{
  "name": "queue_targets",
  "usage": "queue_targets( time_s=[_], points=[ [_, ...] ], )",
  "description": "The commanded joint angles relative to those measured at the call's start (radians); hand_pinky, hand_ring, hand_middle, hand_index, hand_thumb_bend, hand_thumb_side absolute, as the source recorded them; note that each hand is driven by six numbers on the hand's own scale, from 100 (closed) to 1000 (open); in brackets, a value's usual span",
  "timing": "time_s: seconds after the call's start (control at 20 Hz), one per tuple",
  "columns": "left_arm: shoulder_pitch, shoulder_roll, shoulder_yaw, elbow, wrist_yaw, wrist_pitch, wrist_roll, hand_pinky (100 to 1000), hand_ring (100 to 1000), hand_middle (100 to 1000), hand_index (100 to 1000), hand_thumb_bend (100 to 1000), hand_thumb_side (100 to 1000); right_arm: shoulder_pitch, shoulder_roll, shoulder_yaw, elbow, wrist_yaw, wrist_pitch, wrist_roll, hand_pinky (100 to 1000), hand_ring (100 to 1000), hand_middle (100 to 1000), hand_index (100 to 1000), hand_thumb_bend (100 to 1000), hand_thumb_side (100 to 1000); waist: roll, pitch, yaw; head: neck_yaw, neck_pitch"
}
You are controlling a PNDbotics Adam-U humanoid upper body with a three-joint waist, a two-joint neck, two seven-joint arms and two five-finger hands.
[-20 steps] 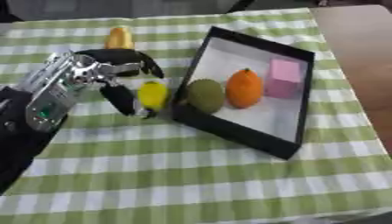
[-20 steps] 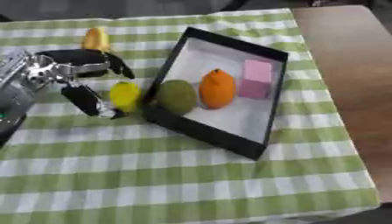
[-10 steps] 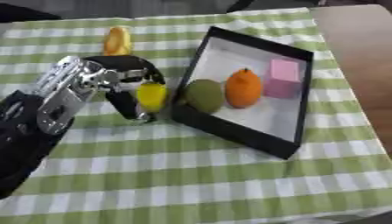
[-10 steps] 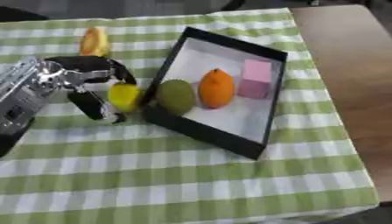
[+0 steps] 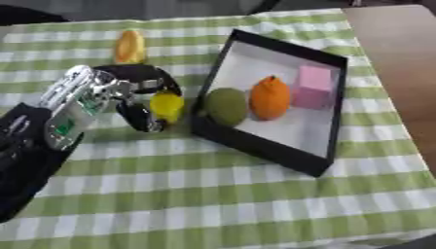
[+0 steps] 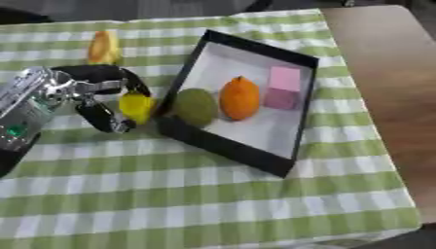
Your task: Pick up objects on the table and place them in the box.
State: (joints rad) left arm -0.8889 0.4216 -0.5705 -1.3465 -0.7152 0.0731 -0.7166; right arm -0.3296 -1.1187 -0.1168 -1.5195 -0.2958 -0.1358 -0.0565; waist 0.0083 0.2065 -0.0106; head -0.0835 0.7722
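My left hand [image 5: 128, 95] reaches in from the left, its fingers and thumb curled round a small yellow object [image 5: 167, 105] just left of the box. The black-rimmed box [image 5: 334, 104] with a white floor lies tilted at centre right. Inside it sit a green round fruit [image 5: 227, 105], an orange fruit [image 5: 270, 97] and a pink block [image 5: 313, 87]. An orange-yellow object [image 5: 129, 46] lies on the cloth behind my hand. My right hand shows in neither view.
A green and white checked cloth [image 5: 213, 194] covers the table. Bare brown tabletop [image 6: 383, 73] runs along the right side. The yellow object sits close to the box's near-left rim.
The whole picture has shifted a little. My left hand has closed in around the yellow object, which stays just left of the box rim.
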Motion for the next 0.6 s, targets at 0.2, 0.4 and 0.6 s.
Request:
queue_targets(
  time_s=[0.2,0.4,0.6],
  points=[
    [-0.012,0.004,0.009,0.003,-0.022,-0.001,0.023,795,816,776,862,168,100,-0.005,-0.032,-0.016,0.003,0.005,-0.005,0.003,864,880,763,834,100,465,-0.02,-0.007,-0.003,0.001,-0.002],
    [-0.01,-0.004,0.011,0.029,-0.042,-0.017,0.04,768,795,756,841,198,100,-0.005,-0.03,-0.016,0.003,0.004,-0.006,0.004,864,880,763,834,100,469,-0.021,-0.006,-0.005,0.002,-0.002],
    [-0.007,-0.012,0.013,0.065,-0.069,-0.047,0.06,734,760,726,804,266,100,-0.006,-0.029,-0.017,0.003,0.0,-0.007,0.005,864,879,763,834,100,471,-0.022,-0.007,-0.007,0.002,-0.002]
  ],
)
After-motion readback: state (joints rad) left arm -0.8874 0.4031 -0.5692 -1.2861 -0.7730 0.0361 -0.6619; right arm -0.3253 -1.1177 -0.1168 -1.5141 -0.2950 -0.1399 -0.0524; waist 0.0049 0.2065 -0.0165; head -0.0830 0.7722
